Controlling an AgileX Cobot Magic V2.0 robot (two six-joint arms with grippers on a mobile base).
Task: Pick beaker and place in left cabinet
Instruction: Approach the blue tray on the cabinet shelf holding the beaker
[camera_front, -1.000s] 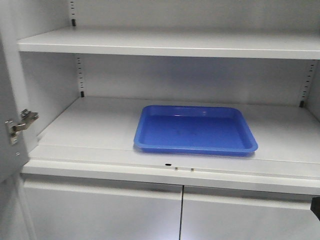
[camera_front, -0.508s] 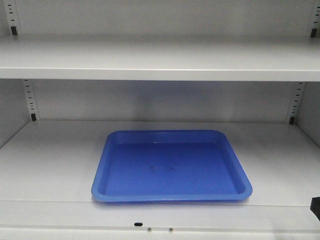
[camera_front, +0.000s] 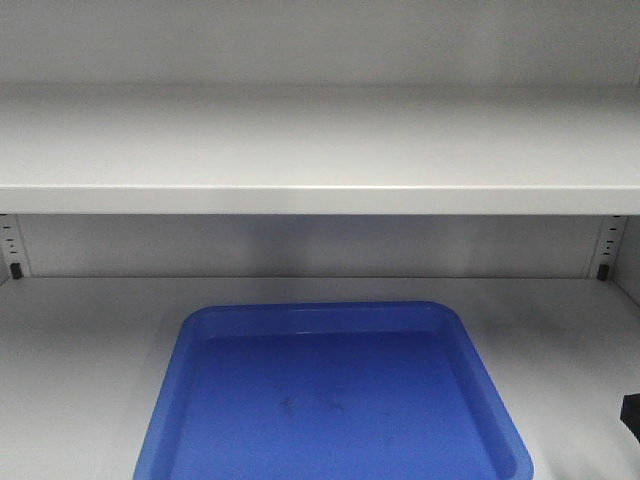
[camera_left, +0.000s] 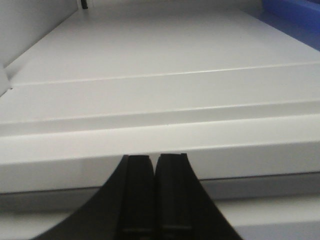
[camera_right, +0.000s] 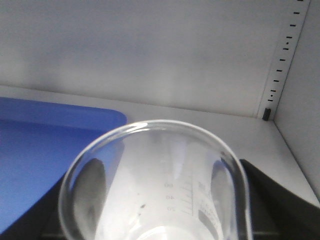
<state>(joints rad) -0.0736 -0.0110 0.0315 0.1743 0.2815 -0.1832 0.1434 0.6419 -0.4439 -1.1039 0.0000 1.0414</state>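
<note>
Closer than a moment ago, our front view shows the blue tray (camera_front: 330, 400) larger, its near side cut off, on the worktop (camera_front: 70, 350) of the left cabinet (camera_front: 320, 150). Our right end effector (camera_right: 156, 195) is clamped on the beaker (camera_right: 160, 160), upright, right of the tray, short of the far-right peg strip (camera_right: 282, 60); we cannot tell whether it touches the worktop. Our left end effector (camera_left: 155, 159) sits at the worktop's near lip, fingers together, empty.
</note>
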